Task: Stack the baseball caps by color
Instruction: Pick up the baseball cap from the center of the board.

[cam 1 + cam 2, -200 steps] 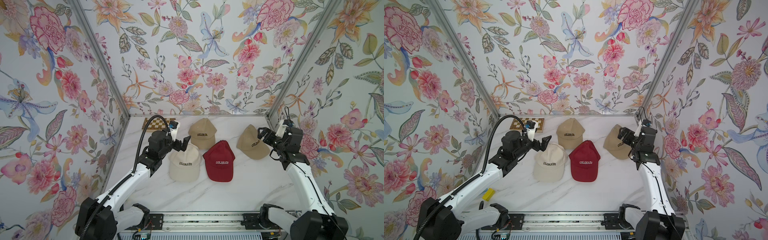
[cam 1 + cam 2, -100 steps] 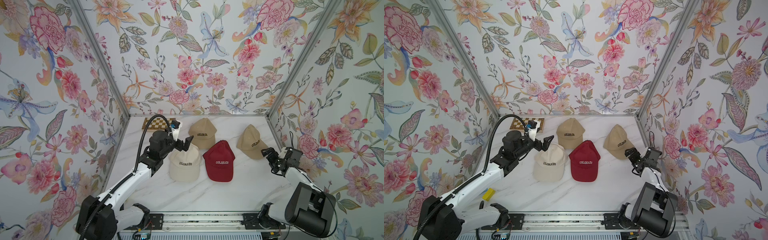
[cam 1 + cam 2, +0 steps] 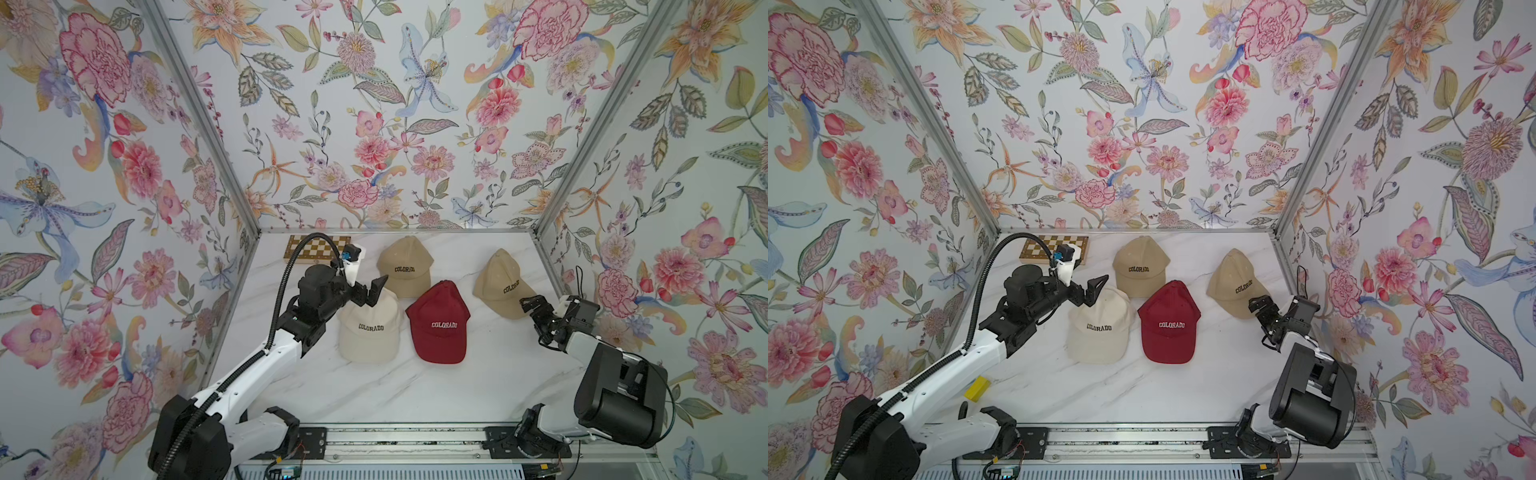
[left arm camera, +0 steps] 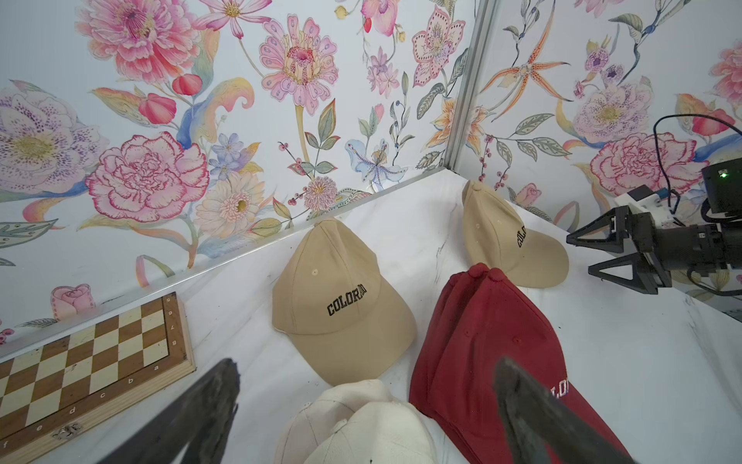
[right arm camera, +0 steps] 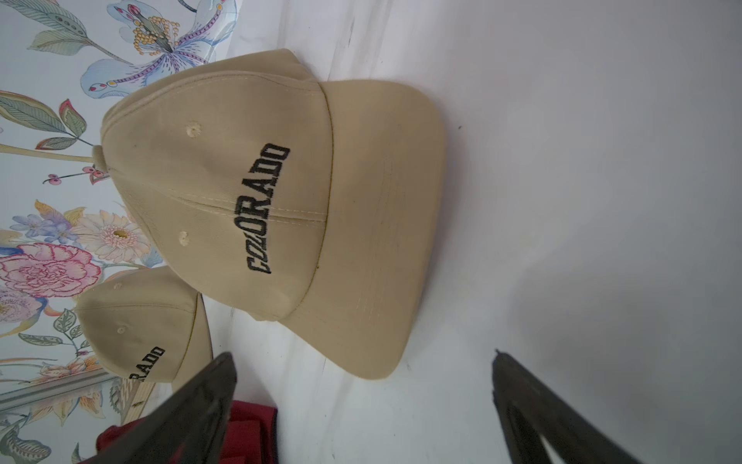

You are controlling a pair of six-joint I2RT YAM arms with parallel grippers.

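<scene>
Baseball caps lie on the white marble table. A cream pile (image 3: 368, 328) (image 3: 1098, 328) shows two crowns in the left wrist view (image 4: 361, 426). Beside it is a dark red pile (image 3: 438, 324) (image 4: 482, 341). One tan cap (image 3: 405, 266) (image 4: 337, 297) lies behind them. Another tan cap (image 3: 498, 286) (image 5: 261, 193) lies at the right. My left gripper (image 3: 372, 286) (image 4: 367, 373) hovers open over the back of the cream pile, holding nothing. My right gripper (image 3: 530, 311) (image 5: 363, 377) is open and low, just off the right tan cap's brim.
A checkered wooden chessboard (image 3: 318, 248) (image 4: 88, 361) lies at the back left corner. A small yellow block (image 3: 977, 388) sits near the left arm's base. Floral walls close in the left, back and right, and a metal rail (image 3: 395, 436) runs along the front.
My right arm has come down and back from above the right tan cap to a low, folded pose by its brim. The left arm has barely moved.
</scene>
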